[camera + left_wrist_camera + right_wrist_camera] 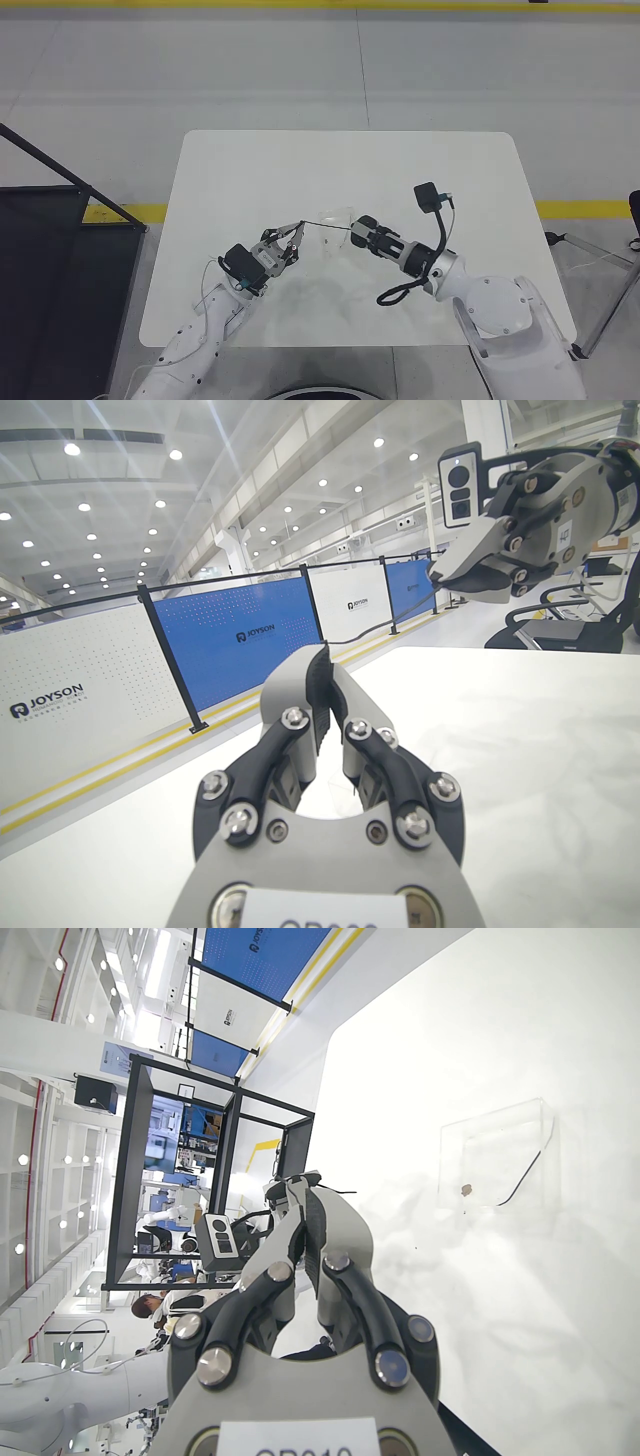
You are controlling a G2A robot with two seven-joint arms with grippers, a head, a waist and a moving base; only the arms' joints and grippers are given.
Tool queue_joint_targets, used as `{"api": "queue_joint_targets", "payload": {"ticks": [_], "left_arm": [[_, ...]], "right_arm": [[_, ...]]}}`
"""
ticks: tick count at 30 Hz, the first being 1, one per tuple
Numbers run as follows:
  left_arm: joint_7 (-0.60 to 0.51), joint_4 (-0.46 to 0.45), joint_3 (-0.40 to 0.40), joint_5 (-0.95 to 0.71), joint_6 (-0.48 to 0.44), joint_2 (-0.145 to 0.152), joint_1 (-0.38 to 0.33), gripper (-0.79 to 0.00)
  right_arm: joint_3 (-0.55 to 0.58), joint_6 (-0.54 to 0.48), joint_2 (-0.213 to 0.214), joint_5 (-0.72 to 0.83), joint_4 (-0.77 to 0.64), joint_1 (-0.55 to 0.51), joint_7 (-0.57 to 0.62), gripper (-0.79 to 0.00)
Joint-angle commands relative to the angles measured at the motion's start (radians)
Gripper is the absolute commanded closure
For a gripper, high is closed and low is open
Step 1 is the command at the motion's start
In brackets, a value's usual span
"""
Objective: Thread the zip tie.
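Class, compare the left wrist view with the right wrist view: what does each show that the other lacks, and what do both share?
Left wrist view: the zip tie spanning from the left gripper to the right gripper, both shut on it. Right wrist view: a clear box on the table, holding a spare black tie. Shared: the table, the zip tie, the right gripper.

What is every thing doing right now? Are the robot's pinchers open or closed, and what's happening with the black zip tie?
left gripper: shut on the zip tie.
right gripper: shut on the zip tie.
zip tie: held up above the table, stretched nearly straight between both grippers.
clear box: sitting on the table.
second zip tie: lying curved in the clear box, not held.
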Motion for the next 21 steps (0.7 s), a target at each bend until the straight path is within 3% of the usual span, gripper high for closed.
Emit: {"api": "queue_joint_targets", "payload": {"ticks": [1,21], "left_arm": [[0.0,0.0,0.0,0.0,0.0,0.0,0.0,0.0],[0.0,0.0,0.0,0.0,0.0,0.0,0.0,0.0]], "right_arm": [[0.0,0.003,0.0,-0.001,-0.001,0.0,0.0,0.0],[-0.01,0.032,0.003,-0.01,0.005,0.019,0.008,0.0]]}}
